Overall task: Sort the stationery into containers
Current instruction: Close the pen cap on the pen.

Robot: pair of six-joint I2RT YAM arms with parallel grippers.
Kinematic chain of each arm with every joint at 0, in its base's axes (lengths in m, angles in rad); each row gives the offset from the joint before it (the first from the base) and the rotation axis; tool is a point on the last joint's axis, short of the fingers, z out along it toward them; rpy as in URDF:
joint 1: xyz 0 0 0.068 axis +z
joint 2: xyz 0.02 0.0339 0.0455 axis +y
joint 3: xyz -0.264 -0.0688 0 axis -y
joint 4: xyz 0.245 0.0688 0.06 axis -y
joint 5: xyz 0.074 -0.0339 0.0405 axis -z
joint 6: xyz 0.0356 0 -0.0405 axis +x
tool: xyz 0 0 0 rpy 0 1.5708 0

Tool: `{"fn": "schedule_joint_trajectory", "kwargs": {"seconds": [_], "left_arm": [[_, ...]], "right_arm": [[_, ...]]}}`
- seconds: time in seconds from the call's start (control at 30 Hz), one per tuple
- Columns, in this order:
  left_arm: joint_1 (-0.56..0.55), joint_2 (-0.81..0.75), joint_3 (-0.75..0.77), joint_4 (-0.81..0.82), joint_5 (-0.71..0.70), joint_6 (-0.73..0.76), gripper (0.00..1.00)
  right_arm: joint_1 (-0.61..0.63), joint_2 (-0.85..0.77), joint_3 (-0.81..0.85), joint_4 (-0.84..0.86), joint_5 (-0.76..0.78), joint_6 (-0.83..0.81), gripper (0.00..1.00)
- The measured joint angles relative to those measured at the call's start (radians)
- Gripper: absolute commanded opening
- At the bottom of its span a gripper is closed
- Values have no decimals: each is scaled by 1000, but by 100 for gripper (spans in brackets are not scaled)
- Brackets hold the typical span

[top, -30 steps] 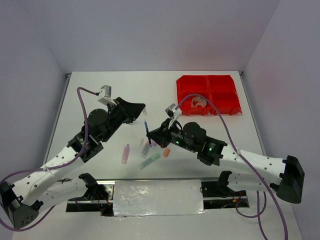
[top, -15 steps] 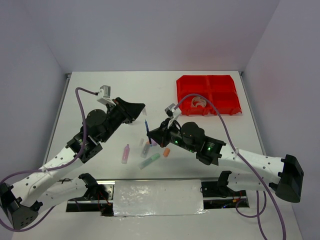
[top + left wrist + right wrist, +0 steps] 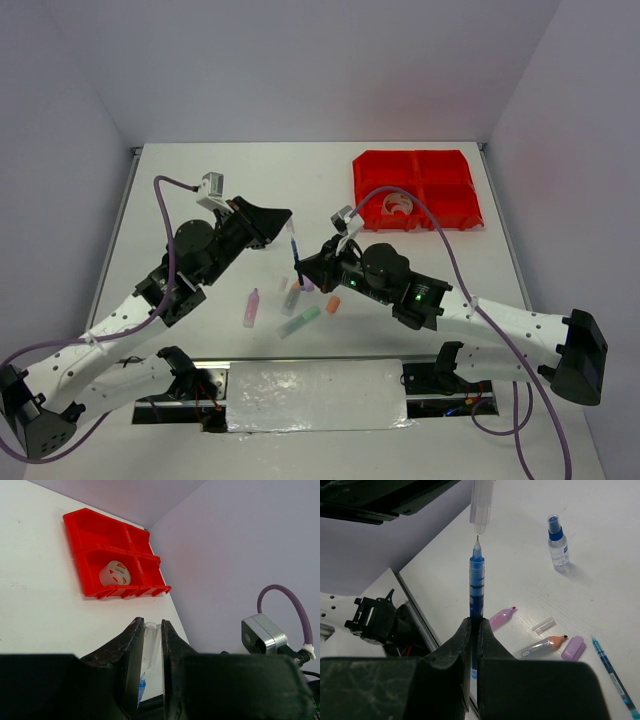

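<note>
The left gripper (image 3: 150,625) pinches a translucent tubular plastic cap (image 3: 150,645); the right gripper (image 3: 475,626) clamps a slim, ribbed blue pen (image 3: 477,580) upright.

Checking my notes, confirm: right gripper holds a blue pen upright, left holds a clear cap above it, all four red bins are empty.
Not all empty: one red bin holds a tape roll, clear in the left wrist view. The pen and cap are as stated.

Highlighters (image 3: 299,322) crowd the table (image 3: 220,170) near centre.
</note>
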Motion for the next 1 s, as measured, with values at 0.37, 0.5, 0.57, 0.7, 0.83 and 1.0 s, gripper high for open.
{"fn": "schedule_joint_trajectory", "kwargs": {"seconds": [0.37,0.5,0.57,0.7,0.83,1.0], "left_arm": [[0,0,-31,3,5,-10,0],[0,0,-32,3,4,-23,0],[0,0,-32,3,4,-23,0],[0,0,-32,3,3,-23,0],[0,0,-32,3,3,-23,0],[0,0,-32,3,3,-23,0]], "right_arm": [[-6,2,7,0,5,0,0],[-8,9,8,-1,5,0,0],[-8,12,8,0,4,0,0],[-8,20,8,1,-13,0,0],[-8,27,8,0,-25,0,0],[-10,27,8,-1,-22,0,0]]}}
